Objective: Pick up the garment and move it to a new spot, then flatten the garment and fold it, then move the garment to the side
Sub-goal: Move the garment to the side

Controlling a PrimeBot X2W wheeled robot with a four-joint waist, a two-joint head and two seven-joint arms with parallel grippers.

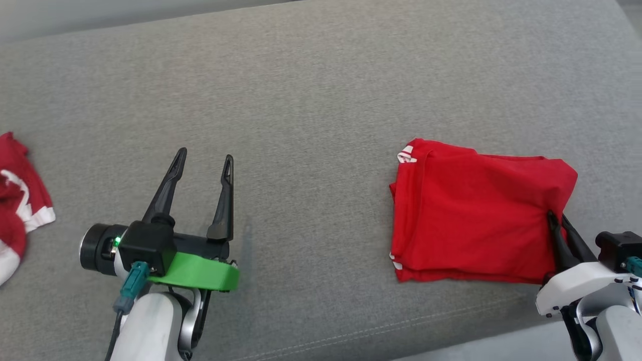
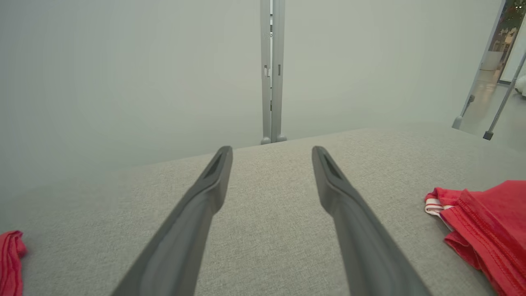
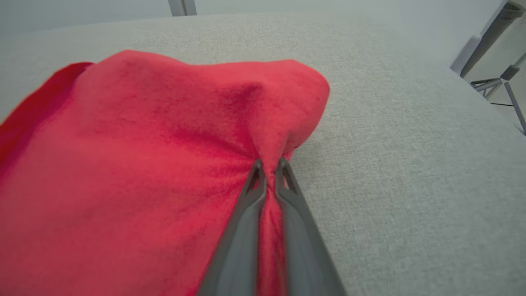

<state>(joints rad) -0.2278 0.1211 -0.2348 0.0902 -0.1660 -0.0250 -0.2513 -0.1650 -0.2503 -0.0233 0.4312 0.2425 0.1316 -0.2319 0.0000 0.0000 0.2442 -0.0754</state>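
Red garment (image 1: 471,210), folded into a rough rectangle of several layers, lies flat on the grey fabric surface (image 1: 311,100) at about 3 to 4 o'clock in the head view. A white-striped cuff (image 1: 407,154) peeks out at its 11 o'clock corner.

The right gripper (image 1: 557,218) reaches in from 4 o'clock and meets the red garment at its 3 o'clock edge. In the right wrist view this gripper (image 3: 269,164) is clenched on the cloth (image 3: 123,164): a thin ridge of red fabric is pinched between the two dark fingers, and puckers radiate from the tips toward 12 o'clock. The pinched edge stands slightly raised above the surface. Metal stand legs (image 3: 493,82) show at 2 o'clock.

The left gripper (image 1: 205,154) sits at 8 o'clock in the head view, well apart from the garment, fingers pointing toward 12 o'clock. It is released, with a wide gap and nothing between the fingers; a green bracket (image 1: 200,271) wraps its wrist. In the left wrist view the spread fingers (image 2: 271,150) point over bare grey fabric toward a pale post (image 2: 271,70), with the garment (image 2: 489,230) at 4 o'clock.

A second, crumpled red-and-white cloth (image 1: 20,200) lies at the 9 o'clock edge of the head view, and a sliver of it (image 2: 10,263) shows at 8 o'clock in the left wrist view.
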